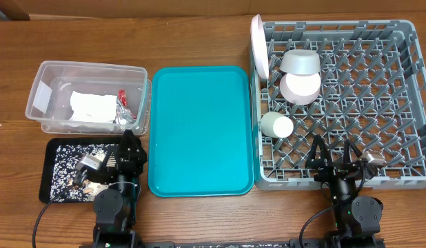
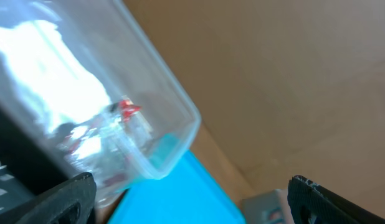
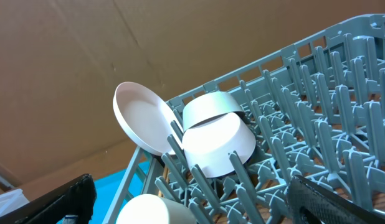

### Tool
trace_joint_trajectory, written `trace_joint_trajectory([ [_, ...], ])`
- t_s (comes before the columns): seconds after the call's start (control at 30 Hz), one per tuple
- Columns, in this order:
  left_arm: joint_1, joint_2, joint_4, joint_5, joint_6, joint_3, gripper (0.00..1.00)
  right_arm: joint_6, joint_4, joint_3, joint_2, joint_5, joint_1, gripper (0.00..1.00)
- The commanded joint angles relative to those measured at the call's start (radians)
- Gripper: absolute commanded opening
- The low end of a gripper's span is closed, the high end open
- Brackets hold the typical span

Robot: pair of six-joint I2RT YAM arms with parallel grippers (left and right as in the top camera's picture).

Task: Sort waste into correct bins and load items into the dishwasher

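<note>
Both hands are open and empty: the left hand hangs over the right end of the black tray with its rice, and the right hand is at the near wall of the rack. The napkin and wrapper lie in the tub. The plate, grey bowl, pink bowl and cup sit in the rack.

Tub clear glossy plastic; napkin crumpled paper; teal tray smooth plastic; rack matt grey plastic; table wood.
</note>
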Motion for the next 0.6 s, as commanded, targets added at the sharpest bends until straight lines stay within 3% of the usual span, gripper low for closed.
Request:
trace_joint_trajectory([
  [0.0, -0.004, -0.065, -0.044, -0.069, -0.005, -0.007, 1.00, 0.000, 0.004, -0.010, -0.011, 0.010, 0.003, 1.00],
  [0.2, -0.004, -0.198, -0.239, -0.134, -0.005, -0.007, 1.00, 0.000, 0.004, -0.010, -0.010, 0.010, 0.003, 1.00],
  [0.3, -0.004, -0.278, -0.248, -0.127, 0.117, -0.007, 1.00, 0.000, 0.004, -0.010, -0.011, 0.010, 0.003, 1.00],
  [0.57, -0.003, -0.306, -0.246, -0.128, 0.137, -0.007, 1.00, 0.000, 0.004, -0.010, -0.011, 0.010, 0.003, 1.00],
])
